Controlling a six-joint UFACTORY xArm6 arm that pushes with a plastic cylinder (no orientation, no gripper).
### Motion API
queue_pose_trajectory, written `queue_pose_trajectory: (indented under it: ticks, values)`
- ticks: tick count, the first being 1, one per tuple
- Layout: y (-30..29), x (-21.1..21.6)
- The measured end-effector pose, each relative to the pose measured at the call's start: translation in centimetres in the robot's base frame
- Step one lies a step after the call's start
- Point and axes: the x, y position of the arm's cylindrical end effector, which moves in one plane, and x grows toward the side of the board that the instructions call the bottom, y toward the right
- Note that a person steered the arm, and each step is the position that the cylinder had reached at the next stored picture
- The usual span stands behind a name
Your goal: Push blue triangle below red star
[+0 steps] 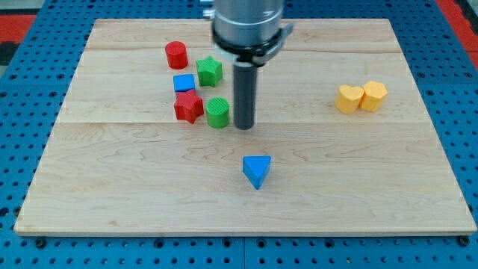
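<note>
Arm: my arm comes in from the view's top, just right of centre, cut off by the frame edge.
Housing: a wide grey cylindrical body with a dark collar beneath it.
Rod: straight, dark and upright, hanging below the collar.
Tip: my tip (245, 127) rests at board height, a little above the view's middle.
Tool: plain rod, no jaws.

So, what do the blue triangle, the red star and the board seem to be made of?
Blue triangle: probably plastic, with a smooth, slightly glossy face and uniform colour. Red star: likely the same plastic, in saturated matte red. Board: light wood, with visible grain and plank seams.
</note>
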Motion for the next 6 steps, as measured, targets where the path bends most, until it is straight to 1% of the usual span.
queue_pose_trajectory:
  ticks: [1, 2, 3, 4, 5, 6]
  values:
    - [1.5, 3.5]
    - [6.9, 3.9]
    - [12.2, 5.7]
    - [10.1, 9.8]
    - [2.0, 6.0]
    - [-5.5, 3.4]
